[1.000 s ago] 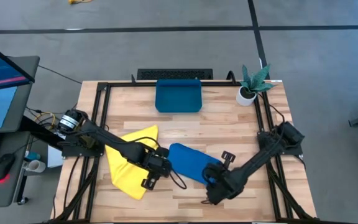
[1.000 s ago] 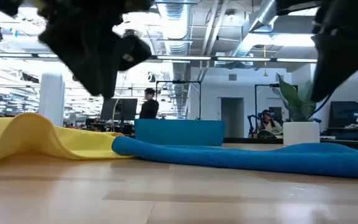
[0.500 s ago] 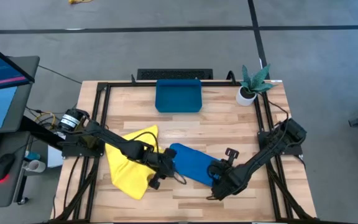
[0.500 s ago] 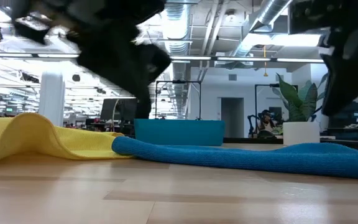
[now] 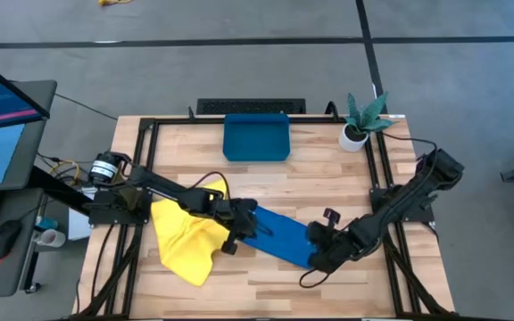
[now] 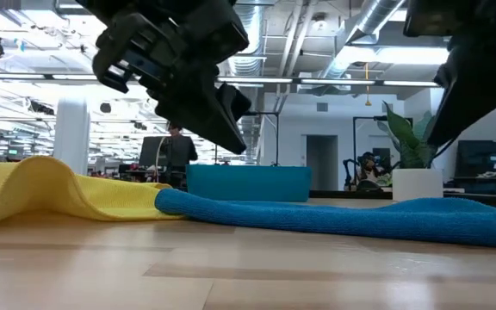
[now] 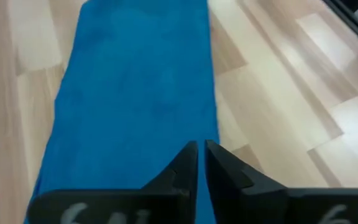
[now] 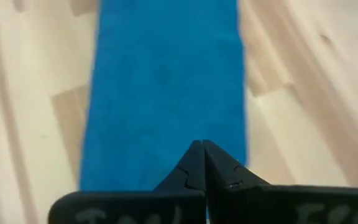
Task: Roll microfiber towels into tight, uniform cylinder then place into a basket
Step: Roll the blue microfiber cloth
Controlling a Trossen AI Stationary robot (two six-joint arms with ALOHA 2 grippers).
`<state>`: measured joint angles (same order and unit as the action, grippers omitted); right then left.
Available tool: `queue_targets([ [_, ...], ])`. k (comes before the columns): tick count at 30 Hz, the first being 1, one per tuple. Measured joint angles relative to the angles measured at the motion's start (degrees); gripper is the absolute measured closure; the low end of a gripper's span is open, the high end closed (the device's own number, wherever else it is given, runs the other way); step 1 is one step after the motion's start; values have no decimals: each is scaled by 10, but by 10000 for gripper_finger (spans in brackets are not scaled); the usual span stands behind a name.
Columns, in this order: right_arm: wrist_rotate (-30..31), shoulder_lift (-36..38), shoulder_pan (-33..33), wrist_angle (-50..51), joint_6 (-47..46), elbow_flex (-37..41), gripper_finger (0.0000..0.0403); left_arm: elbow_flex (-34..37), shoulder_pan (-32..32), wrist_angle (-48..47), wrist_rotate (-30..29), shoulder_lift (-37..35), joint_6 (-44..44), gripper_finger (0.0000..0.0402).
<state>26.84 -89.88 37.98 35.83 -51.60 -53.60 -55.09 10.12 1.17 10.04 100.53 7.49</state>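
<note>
Since a sec ago I've brought my left arm inward along the blue towel [image 5: 279, 235]. Left gripper [image 7: 201, 163] has gone from partly apart to nearly together, a thin slit left, over the towel's left end; whether it pinches cloth I can't tell. Right gripper [image 8: 202, 163] is pressed together at the other end. Looks like I'm set to start the roll.

Blue towel lies as a flat, long strip mid-worktop, not rolled yet. Yellow towel [image 5: 186, 241] sits crumpled just left, touching it. Basket [image 5: 256, 137] is at the far edge, w/ nothing in it.
</note>
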Motion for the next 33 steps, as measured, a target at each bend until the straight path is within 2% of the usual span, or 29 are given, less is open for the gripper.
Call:
queue_targets([
  [4, -16, -8, -3, -53, 11, 14, 388, 0, -8, -4, 0, 0, -4, 394],
  [8, -20, -28, -11, -55, 11, 14, 383, 0, -8, 5, 0, 5, -11, 401],
  [13, -47, -51, -32, -53, -3, 14, 387, -4, -8, 60, 0, 51, -39, 401],
  [24, -105, -98, -69, -47, -20, 14, 385, -2, -10, 67, -8, 98, -44, 401],
  [33, -103, -94, -69, -46, -25, 14, 386, -3, -58, 71, -57, 102, 51, 401],
])
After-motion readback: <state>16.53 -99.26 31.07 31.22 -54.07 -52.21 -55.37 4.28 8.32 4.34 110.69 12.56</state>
